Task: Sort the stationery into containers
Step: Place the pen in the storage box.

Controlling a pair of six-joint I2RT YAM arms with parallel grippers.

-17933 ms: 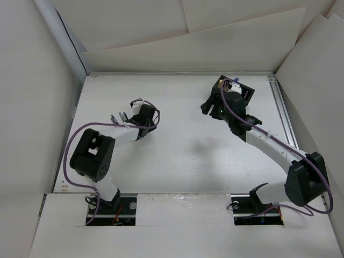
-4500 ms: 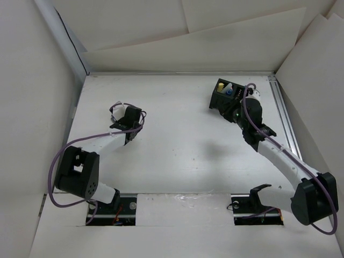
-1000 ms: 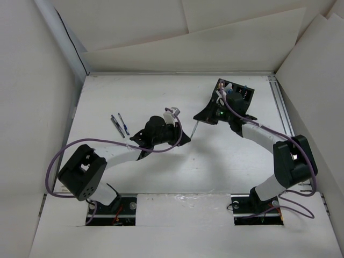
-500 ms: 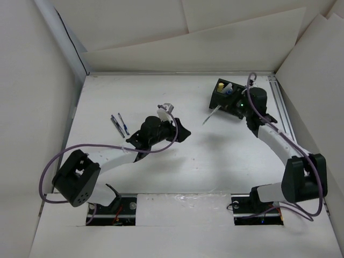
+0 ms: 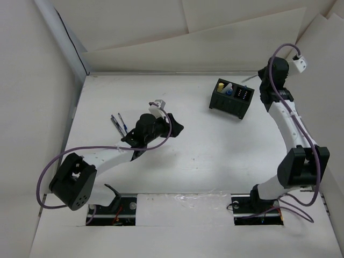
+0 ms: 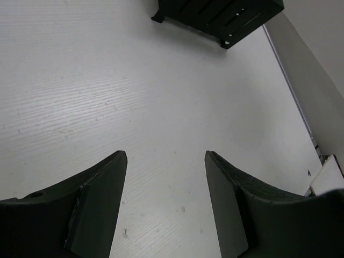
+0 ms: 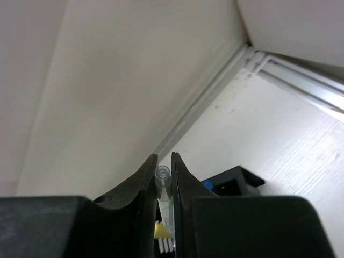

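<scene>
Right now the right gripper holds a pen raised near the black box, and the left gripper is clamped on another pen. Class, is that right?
Not quite. The left gripper is open and holds nothing, as the left wrist view shows. The right gripper does hold a pen near the black box.

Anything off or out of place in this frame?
Nothing spilled or damaged. Two slim pens lie loose on the white table, far from the black two-compartment box. The left gripper is open and empty. The right gripper, raised high beyond the box, is shut on a clear-bodied pen.
</scene>
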